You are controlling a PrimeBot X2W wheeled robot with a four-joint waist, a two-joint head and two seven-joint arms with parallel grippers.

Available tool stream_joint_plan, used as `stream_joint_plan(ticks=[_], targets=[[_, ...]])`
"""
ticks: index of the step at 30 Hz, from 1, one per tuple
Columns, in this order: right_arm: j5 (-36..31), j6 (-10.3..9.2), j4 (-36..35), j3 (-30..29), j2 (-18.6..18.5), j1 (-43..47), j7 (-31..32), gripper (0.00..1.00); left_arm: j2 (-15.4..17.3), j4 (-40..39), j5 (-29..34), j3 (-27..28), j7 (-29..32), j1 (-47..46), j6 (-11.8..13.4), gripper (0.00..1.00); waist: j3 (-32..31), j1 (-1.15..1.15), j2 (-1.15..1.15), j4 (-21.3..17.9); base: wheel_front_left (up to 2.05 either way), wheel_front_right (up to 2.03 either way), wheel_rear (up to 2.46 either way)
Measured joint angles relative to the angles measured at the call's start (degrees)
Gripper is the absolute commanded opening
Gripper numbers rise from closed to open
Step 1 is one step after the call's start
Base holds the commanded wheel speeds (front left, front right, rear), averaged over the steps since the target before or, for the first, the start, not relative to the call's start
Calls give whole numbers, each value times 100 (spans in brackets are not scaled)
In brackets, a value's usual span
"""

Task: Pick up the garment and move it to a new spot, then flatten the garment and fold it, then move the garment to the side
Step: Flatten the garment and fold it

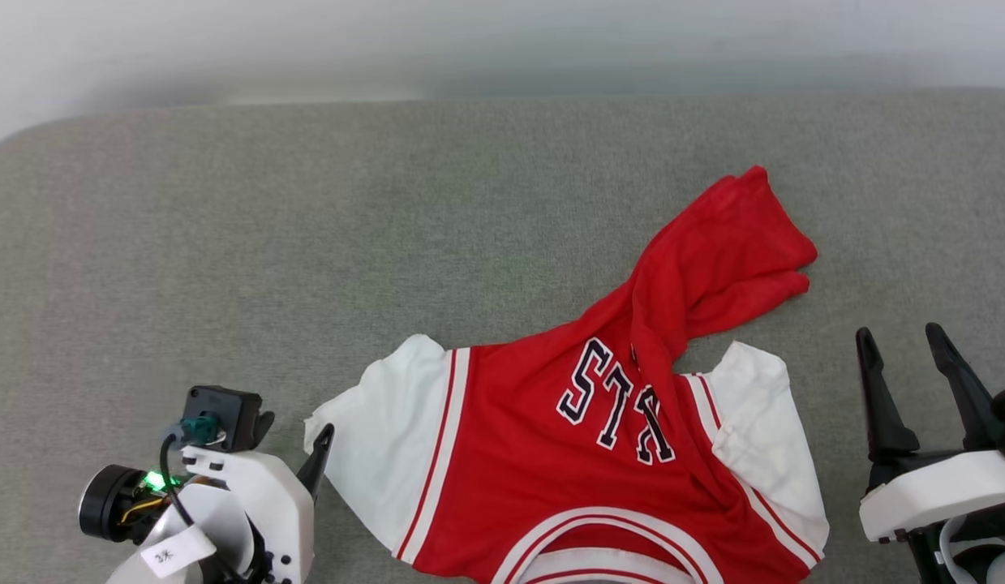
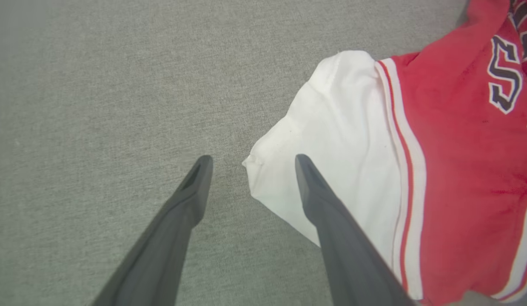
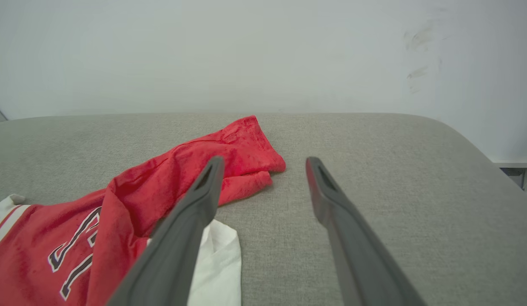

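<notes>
Grey upholstered surface (image 1: 307,203) holds the red jersey T-shirt (image 1: 551,454), rumpled, near the robot. Left gripper (image 2: 252,159), jaws apart, sits at the white sleeve (image 2: 331,140); right gripper (image 3: 265,160) stands spread, empty, beside the shirt.

**Jersey lettering and one small tag**

The garment (image 1: 510,454) has black, white-edged block lettering (image 1: 616,401) across its red front. An "S" reads clearly, and the letters beside it run under a fold. A white tag (image 1: 163,556) on the left arm reads "3" and an unclear mark.
</notes>
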Motion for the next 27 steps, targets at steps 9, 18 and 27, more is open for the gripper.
stream_joint_plan(ticks=[9, 18, 27], targets=[[-53, 0, -59, 13, 5, -143, 15, 100, 132, 190, 53, -109, 646, -193, 212, 100, 516, 0, 0, -157, 0, 0, 0], [-115, 0, -30, 41, 18, -253, 4, 100, 108, 591, -122, -269, 862, -453, -122, 6, 719, 0, 0, -227, 0, 0, 0], [-98, 0, -85, 30, -146, -215, 463, 100, 25, 405, -202, -25, 116, -275, -124, 0, 478, 0, 0, -170, 0, 0, 0]])
